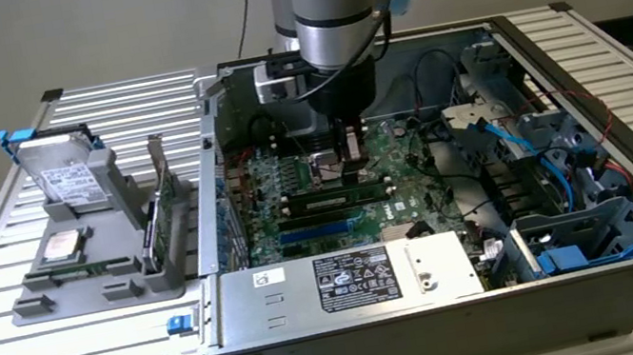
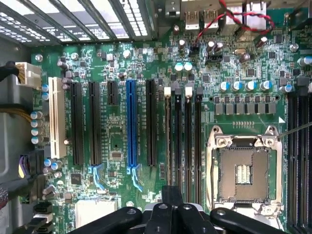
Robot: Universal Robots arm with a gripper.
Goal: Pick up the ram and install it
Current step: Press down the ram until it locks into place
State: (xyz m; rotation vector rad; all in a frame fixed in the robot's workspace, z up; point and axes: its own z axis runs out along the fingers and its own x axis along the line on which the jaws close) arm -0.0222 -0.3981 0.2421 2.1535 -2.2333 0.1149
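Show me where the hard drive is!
On the exterior view's left, the hard drive leans in the grey holder, outside the computer case.

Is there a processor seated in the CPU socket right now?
No. In the wrist view the CPU socket sits open inside its metal frame, bare contacts exposed, no silver chip in it.

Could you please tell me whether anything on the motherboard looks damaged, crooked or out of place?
Nothing looks damaged, spilled or askew. The one oddity is the processor socket on the motherboard: it sits empty inside its metal frame.
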